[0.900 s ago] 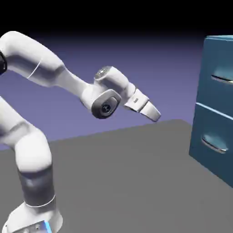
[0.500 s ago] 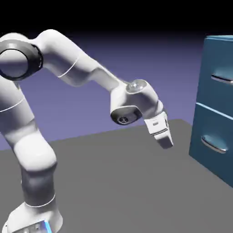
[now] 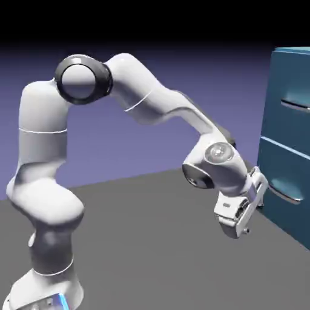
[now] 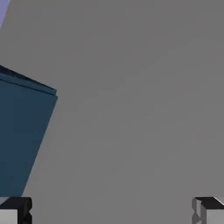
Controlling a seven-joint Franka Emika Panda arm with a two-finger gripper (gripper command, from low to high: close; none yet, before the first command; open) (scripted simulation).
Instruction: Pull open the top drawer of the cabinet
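Observation:
The teal-blue cabinet [image 3: 289, 145] stands at the right edge of the exterior view. Its top drawer [image 3: 292, 85] is flush with the front, and its silver handle [image 3: 296, 104] is untouched. My gripper [image 3: 237, 229] hangs low, just left of the lower drawer [image 3: 283, 175], pointing down at the table, well below the top drawer's handle. In the hand view the two grey fingertips [image 4: 15, 211] sit far apart at the bottom corners with only grey table between them, so the gripper [image 4: 111, 213] is open and holds nothing. A blue slab of the cabinet [image 4: 22, 131] fills that view's left side.
The grey table [image 3: 151, 242] spreads under the arm. The lower drawer's silver handle [image 3: 284, 194] lies just right of the hand. The arm's elbow arches high over the table's middle.
The arm has swung out to the right and down. The hand has dropped from mid height to near the table beside the lower drawer and now points downward. The drawers have not moved.

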